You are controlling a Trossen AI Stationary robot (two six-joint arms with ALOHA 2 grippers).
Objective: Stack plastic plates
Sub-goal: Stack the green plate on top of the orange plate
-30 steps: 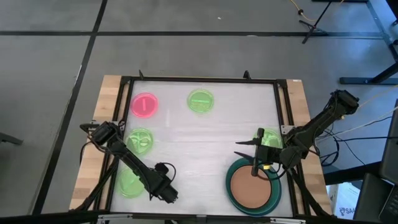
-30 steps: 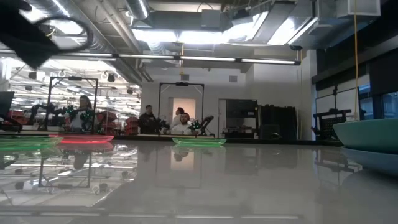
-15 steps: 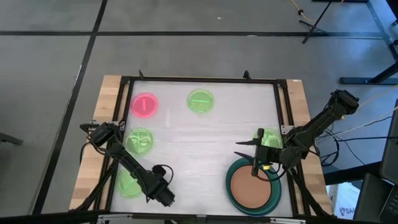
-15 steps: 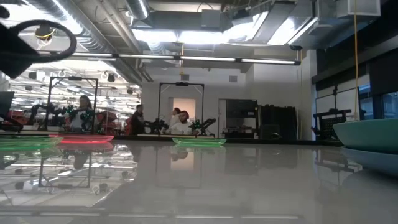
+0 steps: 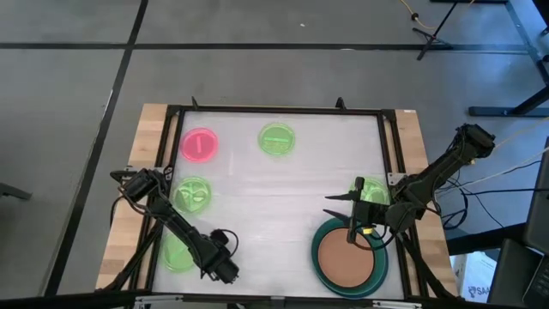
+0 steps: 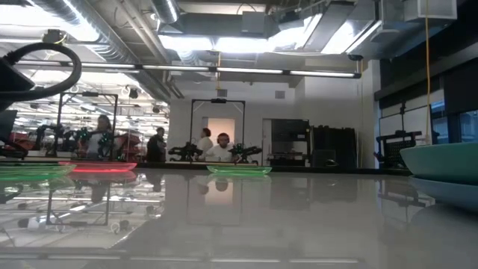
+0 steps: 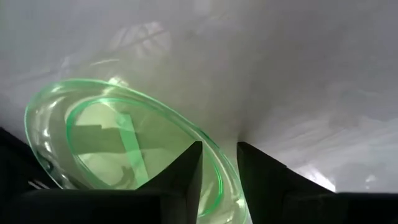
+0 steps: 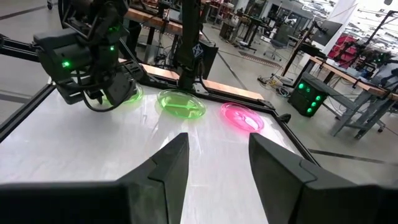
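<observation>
Over the last second the end of the left arm has been drawn slightly toward the desk's near left corner, closer to the green plate (image 5: 176, 254) lying there. The plate itself does not appear to have been shifted. In the left wrist view the left gripper (image 7: 219, 147) is seen with its fingers set narrowly apart, and the plate's rim runs into the gap between them. Whether the rim is already pinched or only straddled cannot be told from this close view. It is judged that a grasp on this plate is being set up, so the stacking of the small plates is only beginning.

The plate is small, round and translucent neon green, with a raised rim and a paler strip across its middle. A thin, slippery edge is suggested, so a firm pinch will probably be needed.

Three more green plates are still single: one by the left edge (image 5: 192, 194), one near the far edge (image 5: 276, 139), and one by the right edge (image 5: 374, 190), partly hidden by the right arm. A pink plate (image 5: 199, 144) lies toward the far left corner.

Near the near right corner an orange plate (image 5: 346, 264) is already nested in a large teal plate (image 5: 317, 262). The right gripper (image 5: 352, 228) is held over that pair with its fingers partly open and nothing between them.
</observation>
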